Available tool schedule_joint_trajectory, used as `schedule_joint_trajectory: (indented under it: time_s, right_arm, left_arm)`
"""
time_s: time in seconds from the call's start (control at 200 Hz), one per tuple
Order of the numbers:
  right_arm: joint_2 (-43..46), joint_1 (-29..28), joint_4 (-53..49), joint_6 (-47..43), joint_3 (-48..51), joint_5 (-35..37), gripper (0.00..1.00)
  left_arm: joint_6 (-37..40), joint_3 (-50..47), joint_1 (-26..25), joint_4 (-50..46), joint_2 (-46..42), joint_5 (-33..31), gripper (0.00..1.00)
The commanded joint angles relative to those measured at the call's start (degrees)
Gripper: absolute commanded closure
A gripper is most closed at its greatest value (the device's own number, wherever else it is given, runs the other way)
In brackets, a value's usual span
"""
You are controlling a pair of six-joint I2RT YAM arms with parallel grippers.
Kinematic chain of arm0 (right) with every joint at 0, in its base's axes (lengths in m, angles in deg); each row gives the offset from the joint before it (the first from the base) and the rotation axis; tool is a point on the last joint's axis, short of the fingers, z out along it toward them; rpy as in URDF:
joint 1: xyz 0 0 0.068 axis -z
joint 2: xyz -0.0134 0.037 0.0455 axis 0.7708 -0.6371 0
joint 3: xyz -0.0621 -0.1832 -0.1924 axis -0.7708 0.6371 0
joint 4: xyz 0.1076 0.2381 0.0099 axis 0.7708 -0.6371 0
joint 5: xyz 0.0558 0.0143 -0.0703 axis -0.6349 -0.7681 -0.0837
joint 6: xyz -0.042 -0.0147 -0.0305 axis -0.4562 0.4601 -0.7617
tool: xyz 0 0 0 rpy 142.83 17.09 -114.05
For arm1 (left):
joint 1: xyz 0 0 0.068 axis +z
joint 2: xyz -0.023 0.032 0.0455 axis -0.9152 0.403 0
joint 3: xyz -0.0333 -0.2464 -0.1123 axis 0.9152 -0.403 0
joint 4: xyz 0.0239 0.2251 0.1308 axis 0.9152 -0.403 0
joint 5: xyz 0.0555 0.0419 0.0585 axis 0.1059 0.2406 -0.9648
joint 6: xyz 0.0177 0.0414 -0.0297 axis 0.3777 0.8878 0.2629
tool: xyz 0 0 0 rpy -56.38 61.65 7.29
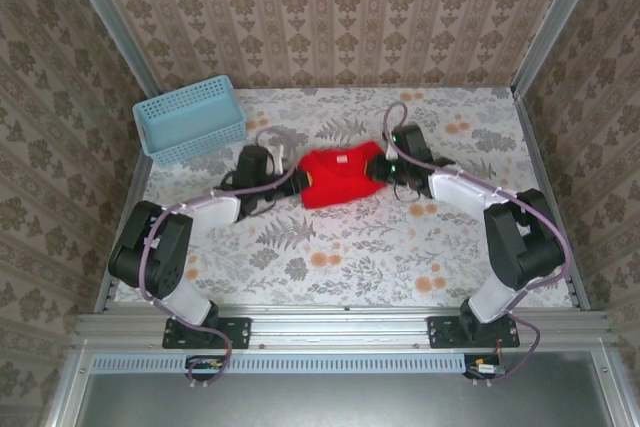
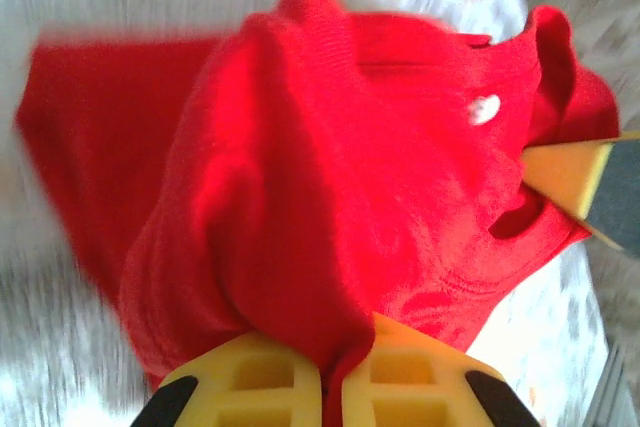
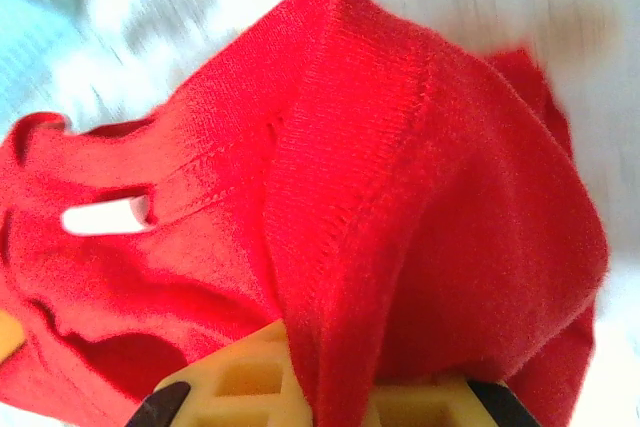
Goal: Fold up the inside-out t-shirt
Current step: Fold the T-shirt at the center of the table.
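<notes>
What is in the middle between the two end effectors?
The red t-shirt fills that stretch. The left end effector pinches one side and the right end effector the other, as the top view shows.

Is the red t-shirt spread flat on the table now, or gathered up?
Gathered up. The t-shirt hangs folded above the table, with cloth ridges pinched in the left pincer and right pincer.

t-shirt — bright red | neck tag — white | basket pale blue | table floral

Beige patterned walls enclose a brightly lit, floral-covered table.
</notes>
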Motion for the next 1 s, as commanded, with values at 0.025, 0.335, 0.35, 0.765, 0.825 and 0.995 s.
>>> schedule_joint_trajectory:
  time_s: [0.025, 0.335, 0.35, 0.765, 0.825, 0.995]
  right_arm:
    - [12.0, -1.9, 4.0, 2.9, 9.0, 1.0, 1.00]
    - [20.3, -5.4, -0.7, 3.8, 13.5, 8.2, 0.99]
    - [20.2, -5.4, -0.8, 3.5, 13.1, 8.4, 0.99]
    - [7.5, -1.9, -1.9, 1.1, 6.9, 13.3, 1.00]
    - [5.8, -1.4, -1.8, 0.9, 6.2, 13.2, 1.00]
    - [2.4, -1.0, -1.5, 0.3, 4.5, 13.2, 0.95]
  left_arm:
    - [-2.2, -5.1, -5.1, 6.3, -8.8, -2.6, 1.00]
    - [-0.6, -6.7, -8.6, -0.7, -13.3, -11.3, 1.00]
    - [-0.5, -6.4, -8.3, -0.6, -12.9, -11.3, 1.00]
    - [1.0, 3.0, -4.5, -2.2, 0.7, -10.2, 1.00]
    - [0.4, 3.4, -4.3, -2.2, 2.4, -10.4, 1.00]
    - [-0.6, 4.3, -3.7, -4.6, 5.3, -12.9, 1.00]
